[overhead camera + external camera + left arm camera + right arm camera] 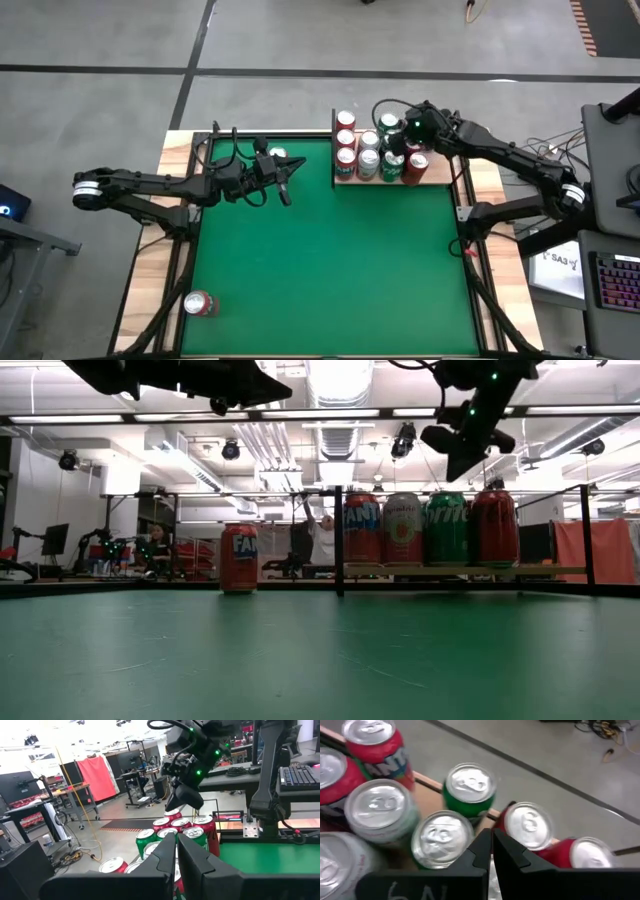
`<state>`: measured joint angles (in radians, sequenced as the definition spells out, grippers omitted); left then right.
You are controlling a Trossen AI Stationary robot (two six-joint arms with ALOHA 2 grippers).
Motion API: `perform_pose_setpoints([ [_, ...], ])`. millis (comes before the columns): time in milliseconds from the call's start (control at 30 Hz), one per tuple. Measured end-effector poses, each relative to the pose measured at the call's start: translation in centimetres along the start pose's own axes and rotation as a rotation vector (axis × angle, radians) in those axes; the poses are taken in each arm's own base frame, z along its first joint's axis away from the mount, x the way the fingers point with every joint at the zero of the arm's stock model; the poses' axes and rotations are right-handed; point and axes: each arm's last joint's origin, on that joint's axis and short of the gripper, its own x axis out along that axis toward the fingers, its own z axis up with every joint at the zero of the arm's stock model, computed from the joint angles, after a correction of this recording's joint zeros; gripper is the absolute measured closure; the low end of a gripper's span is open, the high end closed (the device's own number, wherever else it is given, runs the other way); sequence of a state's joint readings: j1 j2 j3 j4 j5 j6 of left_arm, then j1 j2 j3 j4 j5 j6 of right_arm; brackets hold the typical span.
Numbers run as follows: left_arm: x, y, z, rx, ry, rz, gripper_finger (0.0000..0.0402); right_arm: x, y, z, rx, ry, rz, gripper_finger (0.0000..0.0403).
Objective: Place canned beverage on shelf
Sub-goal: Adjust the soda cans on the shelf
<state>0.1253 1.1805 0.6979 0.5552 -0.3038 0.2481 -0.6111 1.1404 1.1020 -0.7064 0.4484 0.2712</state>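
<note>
We find the shelf [436, 183] at the far right of the green tabletop [330, 270], already carrying a crowd of cans [368, 160], red, green and silver, standing upright. The right gripper [396, 143] hangs just above those cans with its fingers pressed together and nothing between them. The left gripper [287, 190] hovers over the far left part of the table, fingers likewise pressed together and empty, beside 1 upright can [277, 154] that stands on the felt just left of the shelf. Another red can [200, 304] stands upright near the front left corner, well apart from both arms.

We judge the work to be between placements: no can is in hand. The next move calls for 1 gripper to spread, descend around a loose can, most readily the one near the shelf, and carry it to a free spot on the shelf without knocking its neighbours.
</note>
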Motion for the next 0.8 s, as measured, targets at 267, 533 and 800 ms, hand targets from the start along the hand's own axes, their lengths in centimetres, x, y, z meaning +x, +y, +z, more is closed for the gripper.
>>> perform_pose_setpoints([
  [267, 0.0, 0.0, 0.0, -0.033, 0.000, 0.000, 0.0400, -0.8, -0.7, 0.6, 0.000, 0.016, -0.016, 0.0394],
  [533, 0.0, 0.0, 0.0, -0.061, 0.001, 0.000, 0.0400, 1.7, -2.9, 0.4, 0.097, 0.051, -0.135, 0.0394],
  [800, 0.0, 0.0, 0.0, -0.078, 0.002, -0.002, 0.0400, 4.9, -4.0, 0.6, 0.151, 0.068, -0.112, 0.0394],
])
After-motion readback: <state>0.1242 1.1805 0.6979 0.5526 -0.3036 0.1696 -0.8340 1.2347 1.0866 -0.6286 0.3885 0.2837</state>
